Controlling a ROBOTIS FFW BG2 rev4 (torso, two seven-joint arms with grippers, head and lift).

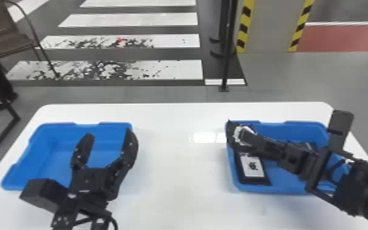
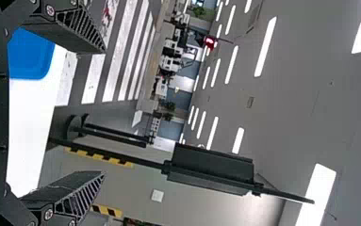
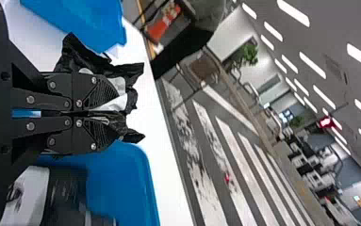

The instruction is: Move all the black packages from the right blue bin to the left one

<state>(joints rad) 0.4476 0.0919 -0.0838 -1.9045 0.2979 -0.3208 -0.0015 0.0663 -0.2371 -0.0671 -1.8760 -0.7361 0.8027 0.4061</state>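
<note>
My right gripper is over the left side of the right blue bin, holding a crumpled black package with a white patch. In the right wrist view, the right gripper is shut on that package, which bulges out around both fingers. Below it, a black package with a white label lies in the right bin; more black packaging is partly hidden under the arm. My left gripper stands open over the left blue bin; its fingers are wide apart in the left wrist view.
Both bins stand on a white table, with a wide strip of tabletop between them. Beyond the table's far edge are a black pole and, at the far left, a chair.
</note>
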